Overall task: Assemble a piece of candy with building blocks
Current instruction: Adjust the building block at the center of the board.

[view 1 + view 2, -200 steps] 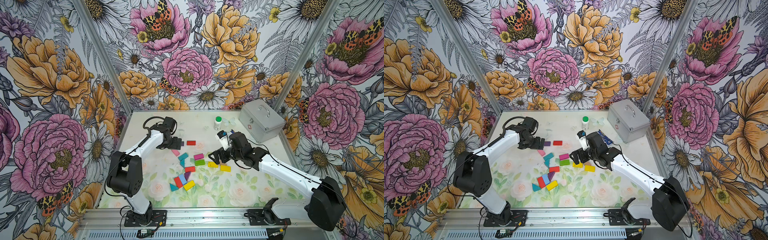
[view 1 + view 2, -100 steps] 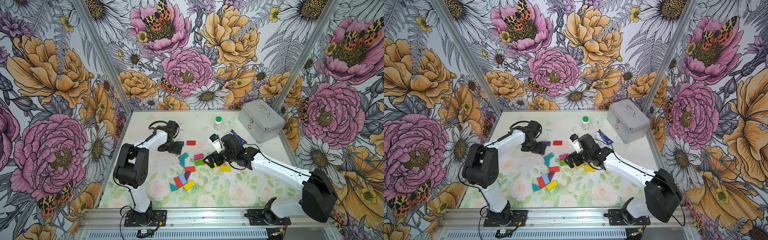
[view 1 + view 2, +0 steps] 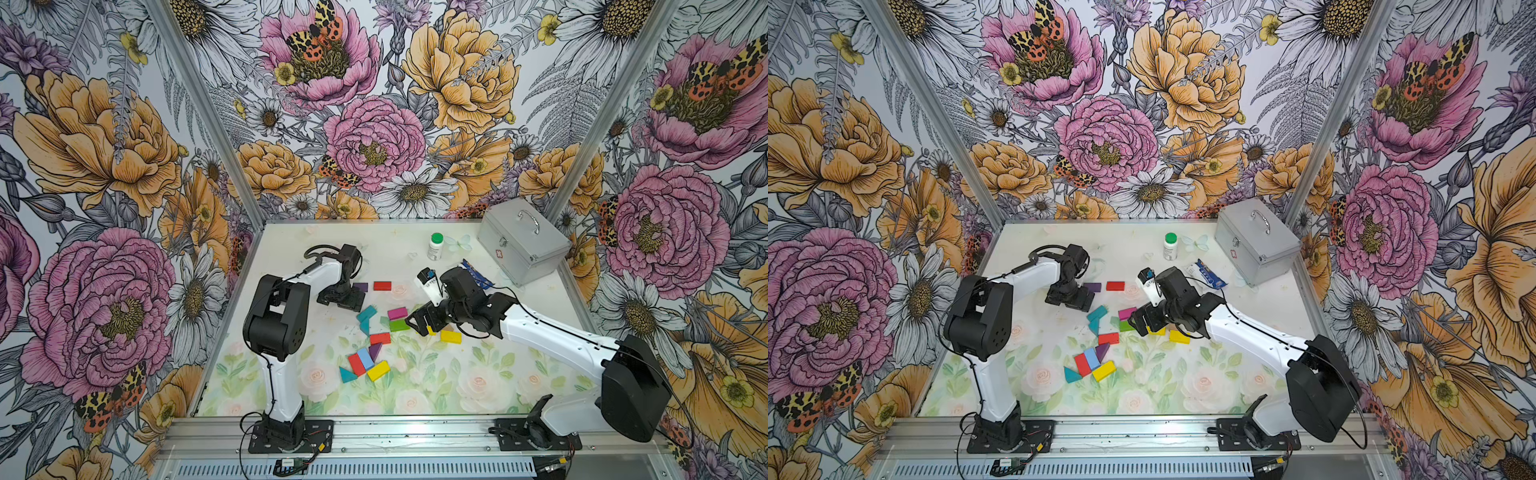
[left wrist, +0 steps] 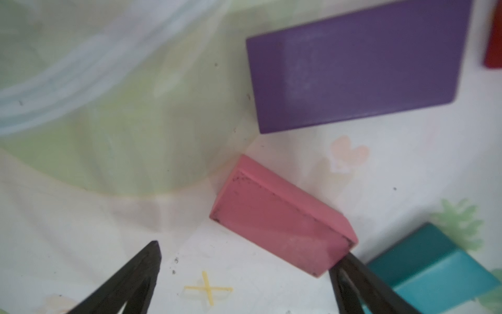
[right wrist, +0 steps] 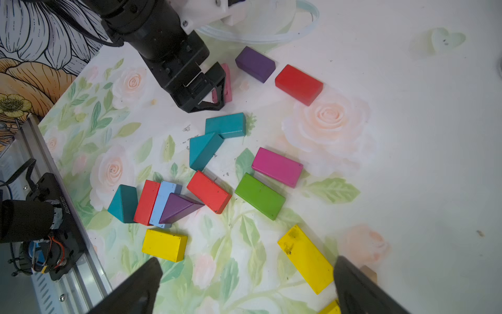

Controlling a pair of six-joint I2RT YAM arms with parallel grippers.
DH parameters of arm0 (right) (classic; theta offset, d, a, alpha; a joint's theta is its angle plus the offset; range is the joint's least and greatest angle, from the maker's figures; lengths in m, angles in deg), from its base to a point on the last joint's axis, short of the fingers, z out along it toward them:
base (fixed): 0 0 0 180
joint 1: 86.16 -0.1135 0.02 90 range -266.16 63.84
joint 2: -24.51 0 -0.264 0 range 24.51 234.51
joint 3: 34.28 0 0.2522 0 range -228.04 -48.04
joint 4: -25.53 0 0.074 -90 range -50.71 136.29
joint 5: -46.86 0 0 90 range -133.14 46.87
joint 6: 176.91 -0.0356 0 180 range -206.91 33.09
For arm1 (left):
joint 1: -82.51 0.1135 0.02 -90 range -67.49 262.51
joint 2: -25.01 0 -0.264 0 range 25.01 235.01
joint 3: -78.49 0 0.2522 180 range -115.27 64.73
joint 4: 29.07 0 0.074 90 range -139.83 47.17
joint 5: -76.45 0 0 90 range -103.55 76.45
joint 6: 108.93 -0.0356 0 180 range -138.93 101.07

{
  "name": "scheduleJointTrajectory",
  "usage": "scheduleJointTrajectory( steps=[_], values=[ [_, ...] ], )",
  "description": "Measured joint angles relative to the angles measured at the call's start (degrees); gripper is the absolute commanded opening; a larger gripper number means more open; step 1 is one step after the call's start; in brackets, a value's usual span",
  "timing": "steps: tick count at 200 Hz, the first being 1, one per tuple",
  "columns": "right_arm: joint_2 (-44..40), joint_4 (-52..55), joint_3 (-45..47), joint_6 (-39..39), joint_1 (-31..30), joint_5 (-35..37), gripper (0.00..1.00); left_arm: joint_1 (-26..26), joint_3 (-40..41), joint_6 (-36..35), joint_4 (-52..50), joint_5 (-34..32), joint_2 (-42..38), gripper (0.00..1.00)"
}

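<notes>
Blocks (image 3: 380, 338) lie loose across the middle of the table (image 3: 478, 386) in both top views, and none is lifted. The left gripper (image 3: 347, 297) sits low beside a purple block (image 3: 360, 286) and a red block (image 3: 382, 285). The right gripper (image 3: 419, 322) hangs just beside a green block (image 3: 399, 325) and a magenta block (image 3: 397, 312). Nearer the front rail, red, light-blue, purple and teal pieces touch in a cluster (image 3: 1091, 358), with a yellow block (image 3: 1104, 370) just beside it. A bottle (image 3: 435, 246), a packet (image 3: 476, 274) and a case (image 3: 521, 245) sit at the far side, apart from the blocks.

In the left wrist view, the left gripper's jaws stand wide apart and grip nothing. A pink block (image 4: 279, 225) stands on its long edge between the fingers (image 4: 141, 277). One end is right at a fingertip, and I cannot tell whether it touches. The purple block lies beyond it, apart.

In the right wrist view, the right gripper is released and empty. A long yellow piece (image 5: 305, 258) lies flat just beside one finger. Two teal blocks (image 5: 225, 125) meet at a corner.
</notes>
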State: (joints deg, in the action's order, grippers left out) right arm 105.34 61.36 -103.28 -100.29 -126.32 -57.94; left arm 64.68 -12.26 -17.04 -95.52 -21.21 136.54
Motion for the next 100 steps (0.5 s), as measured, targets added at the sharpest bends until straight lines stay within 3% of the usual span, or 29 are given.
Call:
scheduleJointTrajectory(
  steps=[27, 100],
  values=[
    [0.0, 0.0, 0.0, 0.48, 0.0, 0.09, 1.0, -0.04, -1.53, -0.48, -0.07, -0.33, 1.18, 0.92],
    [-0.04, 0.0, 0.0, 1.07, 0.0, 0.24, 1.0, -0.44, -3.06, -0.33, 0.07, 0.63, 2.45, 0.7]
  ],
)
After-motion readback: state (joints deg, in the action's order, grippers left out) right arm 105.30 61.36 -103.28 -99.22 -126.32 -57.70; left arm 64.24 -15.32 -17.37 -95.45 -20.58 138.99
